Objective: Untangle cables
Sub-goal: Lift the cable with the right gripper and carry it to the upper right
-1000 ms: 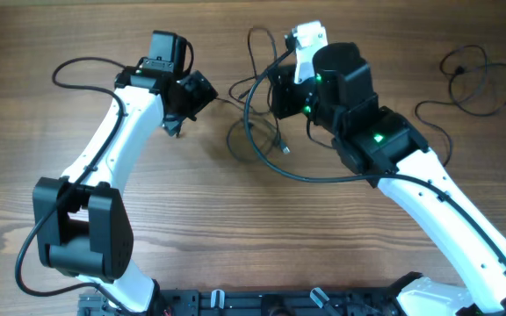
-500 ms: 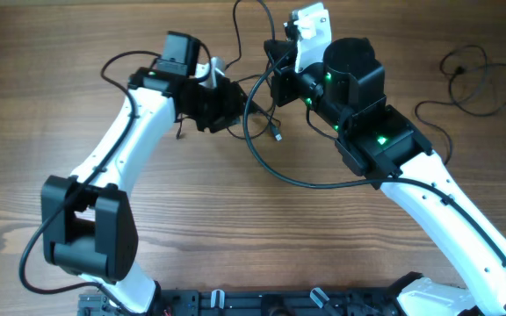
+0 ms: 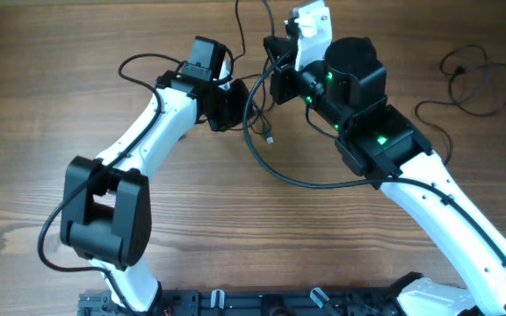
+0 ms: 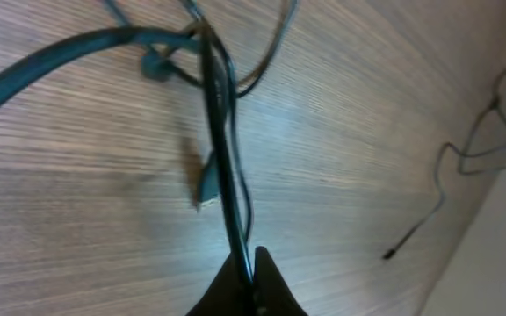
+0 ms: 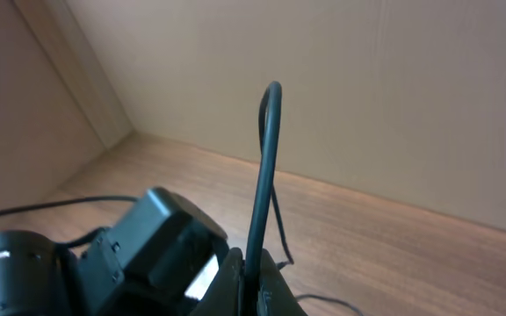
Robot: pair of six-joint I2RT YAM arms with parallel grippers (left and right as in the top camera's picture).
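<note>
The right gripper (image 5: 253,294) was seen at the bottom edge, its fingers pressed together on a black cable (image 5: 266,167). The cable was held rising steeply from the grip and was bent over at its top, where a thinner strand was seen dropping behind it toward the wooden table (image 5: 393,254). The other arm's black housing (image 5: 152,233) was framed at lower left, just beside the gripper. A pale wall (image 5: 341,79) was seen behind.

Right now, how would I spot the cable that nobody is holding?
Start at the brown wooden table and go to its far right corner, beyond the white-and-black right arm. A thin black cable lies there in loose loops. Unlike the tangled black cables in the middle, no gripper touches it.
</note>
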